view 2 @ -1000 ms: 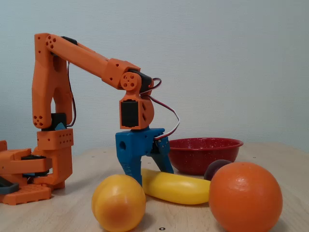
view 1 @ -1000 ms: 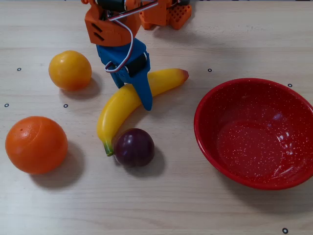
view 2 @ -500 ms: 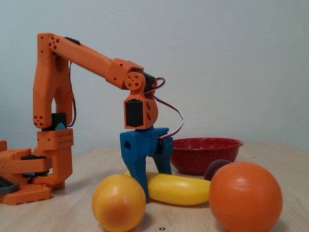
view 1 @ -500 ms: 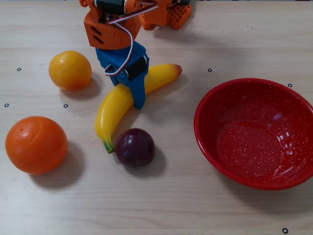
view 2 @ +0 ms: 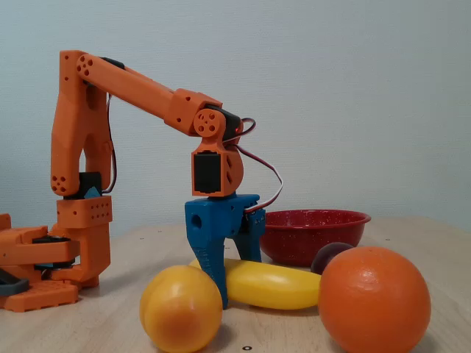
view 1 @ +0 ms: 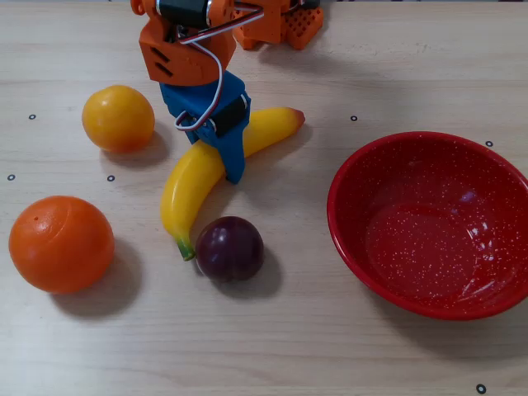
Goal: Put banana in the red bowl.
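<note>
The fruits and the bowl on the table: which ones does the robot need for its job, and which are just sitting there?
Needed:
- banana, with the gripper straddling its middle
- red bowl, empty, right of the banana in the overhead view

Just lying about:
- big orange
- yellow-orange fruit
- dark purple plum, next to the banana's green stem end

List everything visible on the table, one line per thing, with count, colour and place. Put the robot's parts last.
banana: 1, yellow with reddish tip and green stem end, centre-left of the overhead view, lying on the table.
red bowl: 1, red with white speckles, right side, empty.
plum: 1, dark purple, by the banana's stem end.
orange: 1, orange, lower left.
yellow-orange fruit: 1, upper left.
table: 1, pale wood.
arm: 1, orange, base at left of the fixed view.
pincer: 1, blue, straddling the banana's middle.
</note>
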You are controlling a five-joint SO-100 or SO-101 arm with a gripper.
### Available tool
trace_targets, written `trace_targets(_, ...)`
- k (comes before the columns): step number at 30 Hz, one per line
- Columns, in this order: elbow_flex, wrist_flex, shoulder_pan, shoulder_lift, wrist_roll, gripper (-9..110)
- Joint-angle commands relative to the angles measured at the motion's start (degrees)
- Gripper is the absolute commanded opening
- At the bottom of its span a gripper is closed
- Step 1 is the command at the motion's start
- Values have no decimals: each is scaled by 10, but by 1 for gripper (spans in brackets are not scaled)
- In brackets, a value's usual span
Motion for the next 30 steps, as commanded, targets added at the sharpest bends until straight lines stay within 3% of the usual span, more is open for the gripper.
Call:
trace_targets(1,-52,23,-12,21,-1,0)
trace_targets(30,-161,112,26,138,110,0)
